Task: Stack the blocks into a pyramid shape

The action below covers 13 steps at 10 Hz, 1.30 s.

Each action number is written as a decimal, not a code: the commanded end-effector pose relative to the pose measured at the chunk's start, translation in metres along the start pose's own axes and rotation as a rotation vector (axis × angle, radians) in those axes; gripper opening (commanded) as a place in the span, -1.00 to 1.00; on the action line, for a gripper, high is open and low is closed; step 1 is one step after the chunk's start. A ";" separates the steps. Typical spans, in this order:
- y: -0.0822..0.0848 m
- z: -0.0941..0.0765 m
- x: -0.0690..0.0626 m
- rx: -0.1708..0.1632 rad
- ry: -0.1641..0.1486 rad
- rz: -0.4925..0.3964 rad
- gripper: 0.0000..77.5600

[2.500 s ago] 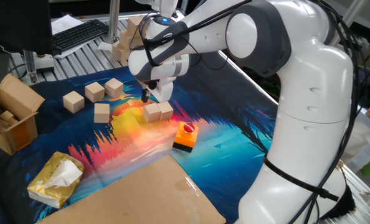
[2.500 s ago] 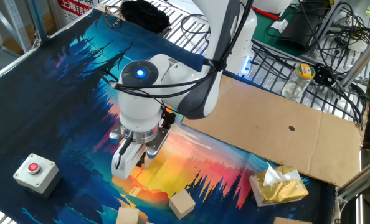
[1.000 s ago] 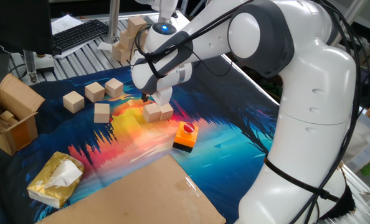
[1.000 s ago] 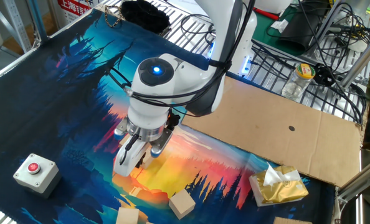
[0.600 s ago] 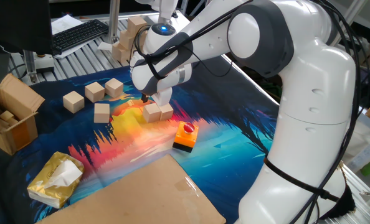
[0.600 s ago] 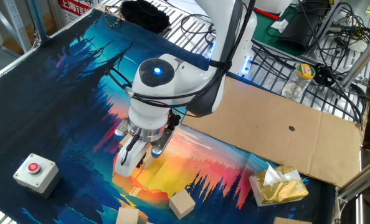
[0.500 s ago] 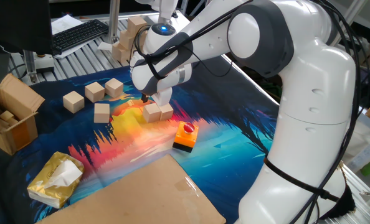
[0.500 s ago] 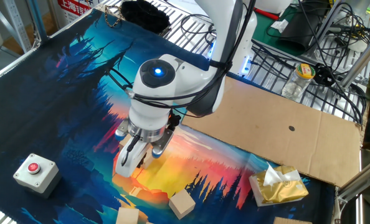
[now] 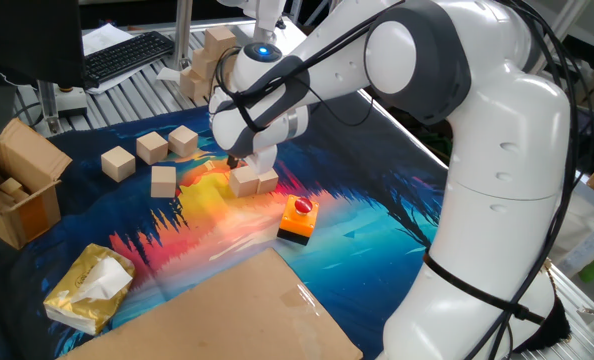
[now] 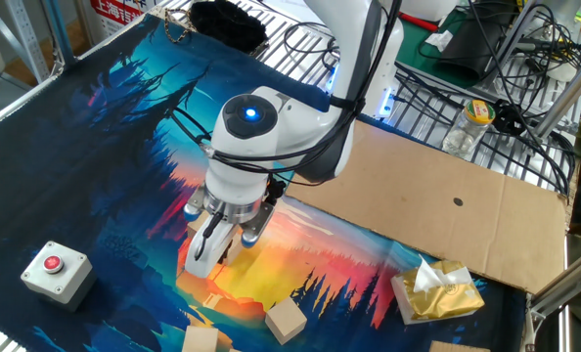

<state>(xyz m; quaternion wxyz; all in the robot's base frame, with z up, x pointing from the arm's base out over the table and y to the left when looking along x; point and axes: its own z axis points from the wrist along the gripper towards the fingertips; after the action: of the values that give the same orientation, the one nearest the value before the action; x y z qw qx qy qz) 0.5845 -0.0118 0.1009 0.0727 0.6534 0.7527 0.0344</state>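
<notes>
Where two touch, pale wooden blocks look plain.

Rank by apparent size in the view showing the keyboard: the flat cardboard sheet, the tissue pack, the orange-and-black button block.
1. Flat cardboard sheet, though nearest the camera.
2. Tissue pack.
3. Orange-and-black button block, smallest.

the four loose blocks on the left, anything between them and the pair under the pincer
Nothing visible does. The four loose blocks lie apart on bare mat, with open mat up to the pair of blocks below the pincer. The orange button block sits on the far side.
</notes>
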 end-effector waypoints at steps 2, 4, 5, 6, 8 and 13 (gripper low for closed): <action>-0.001 0.000 -0.003 0.033 -0.005 -0.030 -0.97; -0.002 0.001 -0.004 0.065 -0.008 -0.045 -0.97; -0.002 0.001 -0.004 0.066 -0.008 -0.045 -0.97; -0.002 0.001 -0.005 0.066 -0.014 -0.044 -0.97; 0.002 -0.002 -0.003 0.056 -0.002 0.024 -0.97; 0.026 -0.034 0.018 0.078 0.004 0.032 -0.97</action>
<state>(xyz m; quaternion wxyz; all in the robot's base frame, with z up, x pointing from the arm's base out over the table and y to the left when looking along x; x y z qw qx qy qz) 0.5866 -0.0100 0.1040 0.0525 0.6486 0.7593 0.0053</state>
